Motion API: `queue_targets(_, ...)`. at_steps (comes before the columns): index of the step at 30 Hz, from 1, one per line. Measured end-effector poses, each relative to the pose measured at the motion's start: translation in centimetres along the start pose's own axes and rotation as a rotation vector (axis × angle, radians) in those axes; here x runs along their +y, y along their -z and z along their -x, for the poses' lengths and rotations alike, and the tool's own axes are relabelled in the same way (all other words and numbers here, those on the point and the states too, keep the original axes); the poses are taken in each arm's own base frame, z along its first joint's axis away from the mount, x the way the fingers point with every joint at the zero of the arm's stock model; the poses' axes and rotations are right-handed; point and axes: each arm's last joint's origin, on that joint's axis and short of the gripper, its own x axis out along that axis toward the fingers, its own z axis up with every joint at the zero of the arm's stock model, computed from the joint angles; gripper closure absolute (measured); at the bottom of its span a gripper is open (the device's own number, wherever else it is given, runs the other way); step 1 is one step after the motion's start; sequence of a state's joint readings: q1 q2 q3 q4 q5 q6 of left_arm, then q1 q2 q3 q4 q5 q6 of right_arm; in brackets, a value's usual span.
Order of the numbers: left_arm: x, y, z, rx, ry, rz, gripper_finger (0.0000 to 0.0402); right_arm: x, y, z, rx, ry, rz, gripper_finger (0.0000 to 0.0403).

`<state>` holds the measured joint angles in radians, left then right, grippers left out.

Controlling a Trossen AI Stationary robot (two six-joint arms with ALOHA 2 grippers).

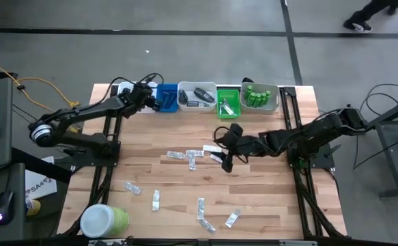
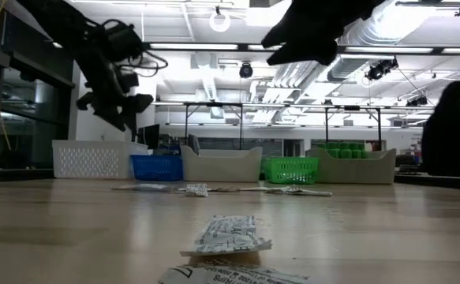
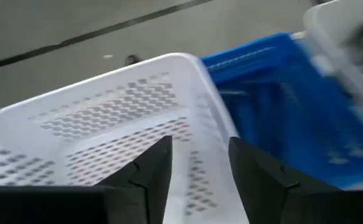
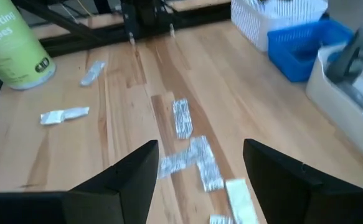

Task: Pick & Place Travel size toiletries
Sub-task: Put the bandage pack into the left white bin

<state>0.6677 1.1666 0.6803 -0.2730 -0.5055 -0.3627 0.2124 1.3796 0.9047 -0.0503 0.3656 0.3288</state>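
The counter point(image 1: 267, 198) is a broad wooden top, with a row of trays along its far edge so sorted goods stay out of the working area. In that row the white tray point(image 3: 94, 118) sits directly beneath the left end effector point(image 3: 197, 168), with the blue tray point(image 3: 274, 93) touching it on one side. That end effector hangs above the white tray with its fingers parted by a moderate gap and nothing between them; this looks like the drop point for sorted items, though the wrist view shows no item inside the tray.

The big green jar point(image 4: 16, 46) stands at the near corner of the counter, well away from both end effectors, so it should not interfere.

The right end effector point(image 4: 200, 180) hovers over the middle of the counter, fingers wide and empty, tilted down toward the scattered sachets point(image 4: 190, 155). These flat silvery packets lie loose just ahead of and below its fingertips, with more spread farther off toward the jar. The wide spread suits a packet lying flat: the fingers can straddle it before closing. The nearest cluster seems the likely target, and its overlapping pieces risk a double pick.
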Motion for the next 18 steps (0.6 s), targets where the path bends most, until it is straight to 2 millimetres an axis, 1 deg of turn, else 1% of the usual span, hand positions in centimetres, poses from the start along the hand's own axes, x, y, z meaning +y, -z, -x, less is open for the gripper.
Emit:
queue_targets(4, -0.2, -0.2, 2.4, -0.038, 0.103, -0.021, 0.0249, -0.1, 0.8, 0.1, 0.080, 0.017, -0.054, 0.0175)
queue_targets(8, -0.9, -0.2, 5.2, -0.105, 0.218, -0.059, 0.0262, 0.0, 2.4, 0.5, 0.229, 0.031, -0.072, 0.0175)
queue_targets(10, -1.3, 0.0, 6.4, -0.122, 0.274, -0.085, 0.0268, 0.4, 3.1, 0.9, 0.303, 0.004, -0.092, 0.0175)
queue_targets(14, -2.2, 0.9, 8.3, -0.128, 0.369, -0.170, 0.0278, 2.1, 4.6, 2.0, 0.462, -0.118, -0.148, 0.0175)
queue_targets(18, -3.1, 1.8, 9.5, -0.130, 0.427, -0.237, 0.0283, 4.3, 5.9, 3.5, 0.600, -0.240, -0.204, 0.0175)
